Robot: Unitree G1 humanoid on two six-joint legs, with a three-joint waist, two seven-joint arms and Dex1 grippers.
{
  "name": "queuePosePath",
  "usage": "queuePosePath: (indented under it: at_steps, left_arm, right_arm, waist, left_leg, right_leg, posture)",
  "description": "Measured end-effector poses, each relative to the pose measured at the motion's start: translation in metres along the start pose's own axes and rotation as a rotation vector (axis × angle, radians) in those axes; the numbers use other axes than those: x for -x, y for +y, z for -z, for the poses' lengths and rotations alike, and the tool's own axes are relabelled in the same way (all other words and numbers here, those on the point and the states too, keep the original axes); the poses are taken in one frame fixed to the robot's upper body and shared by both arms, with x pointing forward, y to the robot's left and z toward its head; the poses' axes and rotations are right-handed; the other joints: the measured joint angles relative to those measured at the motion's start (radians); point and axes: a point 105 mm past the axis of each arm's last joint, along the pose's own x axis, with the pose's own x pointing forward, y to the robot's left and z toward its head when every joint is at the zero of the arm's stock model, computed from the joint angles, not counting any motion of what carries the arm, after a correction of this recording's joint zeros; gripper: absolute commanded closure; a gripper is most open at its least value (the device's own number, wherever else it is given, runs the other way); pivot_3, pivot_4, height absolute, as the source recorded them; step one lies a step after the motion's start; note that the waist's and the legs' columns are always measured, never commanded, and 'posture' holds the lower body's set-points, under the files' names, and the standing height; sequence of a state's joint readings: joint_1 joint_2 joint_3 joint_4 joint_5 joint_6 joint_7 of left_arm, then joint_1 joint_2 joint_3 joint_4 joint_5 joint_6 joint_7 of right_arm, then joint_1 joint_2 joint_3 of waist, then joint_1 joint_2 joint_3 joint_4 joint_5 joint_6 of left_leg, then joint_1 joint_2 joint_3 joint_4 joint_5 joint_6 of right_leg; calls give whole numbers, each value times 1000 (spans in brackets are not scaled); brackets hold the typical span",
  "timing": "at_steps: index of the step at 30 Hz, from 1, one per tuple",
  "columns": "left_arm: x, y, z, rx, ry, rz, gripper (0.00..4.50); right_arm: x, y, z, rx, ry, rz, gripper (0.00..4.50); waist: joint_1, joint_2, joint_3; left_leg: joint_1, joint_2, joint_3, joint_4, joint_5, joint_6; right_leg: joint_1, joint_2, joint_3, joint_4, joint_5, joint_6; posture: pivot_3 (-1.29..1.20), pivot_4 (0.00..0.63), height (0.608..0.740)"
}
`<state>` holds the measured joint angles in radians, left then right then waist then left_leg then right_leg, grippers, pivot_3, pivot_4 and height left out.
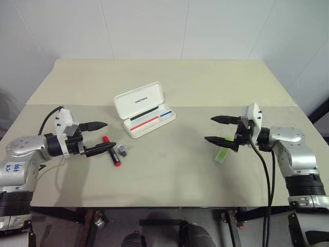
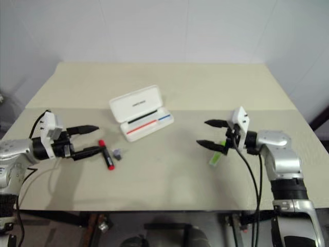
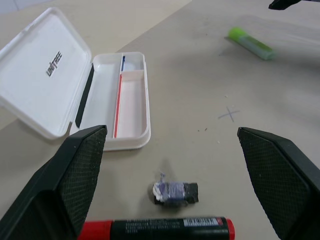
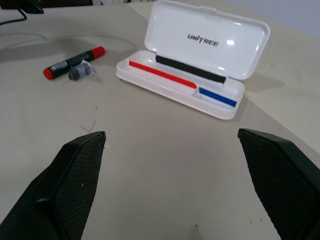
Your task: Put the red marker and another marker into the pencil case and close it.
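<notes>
Lying open near the middle of the beige flat surface (image 1: pixel 169 180): the white hard-plastic rectangular pencil case (image 1: pixel 149 122), hinged lid (image 1: pixel 138 99) tilting back toward 11 o'clock, printed logo showing, black, red and blue stripes showing in the tray.

Resting at about 8 o'clock from the case, well apart from it: the short thick red marker with a black middle section (image 1: pixel 111 150), lying flat, untouched. Sitting just beside it, on the side toward the case: a small grey block (image 1: pixel 122 150).

Lying at about 4 o'clock from the case, well apart: the short flat lime-green marker (image 1: pixel 222 153), flat on the surface, partly hidden behind the right fingers in the head views.

Hovering above the red marker, pointing toward 3 o'clock: the left pincer (image 1: pixel 102 138), spread wide, holding nothing.

Hovering over the green marker, pointing toward 9 o'clock: the right pincer (image 1: pixel 217 129), likewise spread wide, holding nothing; touching the marker or not, impossible to tell.
</notes>
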<state>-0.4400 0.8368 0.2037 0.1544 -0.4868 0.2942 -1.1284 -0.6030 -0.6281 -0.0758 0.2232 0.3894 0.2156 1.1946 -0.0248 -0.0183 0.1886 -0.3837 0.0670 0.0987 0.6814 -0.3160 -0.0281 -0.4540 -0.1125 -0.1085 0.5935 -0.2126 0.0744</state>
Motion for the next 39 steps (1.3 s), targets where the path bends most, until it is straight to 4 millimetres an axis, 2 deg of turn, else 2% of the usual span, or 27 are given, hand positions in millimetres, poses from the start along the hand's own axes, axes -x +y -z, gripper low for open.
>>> queuePosePath:
  at_steps: [7, 12, 15, 20, 25, 33, 39]
  left_arm:
    - [-23, 3, -6, -9, 1, 63, 51]
    - [-42, 7, -1, 24, 42, 109, 51]
    - [-53, 12, 3, 38, 83, 119, 51]
    - [-64, 16, 18, 70, 137, 132, 51]
    - [-83, 15, 30, 61, 193, 183, 51]
    - [-97, 20, 39, 9, 238, 197, 51]
    - [-107, 18, 30, -54, 232, 237, 51]
  right_arm:
    - [-6, 0, -4, -8, -57, 47, 0]
    - [-9, 5, -4, -12, -71, 52, 0]
    - [-8, 11, -7, 3, -78, 43, 0]
    - [-1, 14, 6, -39, -55, 78, 0]
    - [0, 16, 2, -22, -65, 105, 0]
    - [5, 19, 12, -54, -54, 136, 0]
    - [8, 22, 16, -61, -49, 149, 0]
  waist:
    - [2, 0, 0]
    - [4, 0, 0]
    - [5, 0, 0]
    - [11, -1, 0]
    - [23, -1, 0]
    - [25, -1, 0]
    - [25, -1, 0]
  left_leg:
    - [0, 0, 0, 0, 0, 0]
    - [0, 0, 0, 0, 0, 0]
    - [0, 0, 0, 0, 0, 0]
    - [0, 0, 1, 1, 0, 0]
    - [0, 0, 1, 1, 0, 0]
    - [-1, -1, 1, 2, 0, 0]
    - [-1, -1, 1, 2, 0, 1]
  right_leg:
    - [0, 0, 0, 0, 0, 0]
    - [0, 0, 0, 0, 0, 0]
    - [0, 1, 0, 0, 0, 0]
    - [0, 1, 1, 0, 0, 1]
    - [0, 1, 1, 0, 0, 1]
    - [0, 1, 1, -1, 1, 1]
    - [0, 1, 1, -1, 1, 2]
  posture:
    - [0, 150, 740]
    - [0, 150, 740]
    - [0, 150, 740]
    - [0, 150, 740]
    - [0, 150, 740]
    - [0, 150, 740]
    - [0, 150, 740]
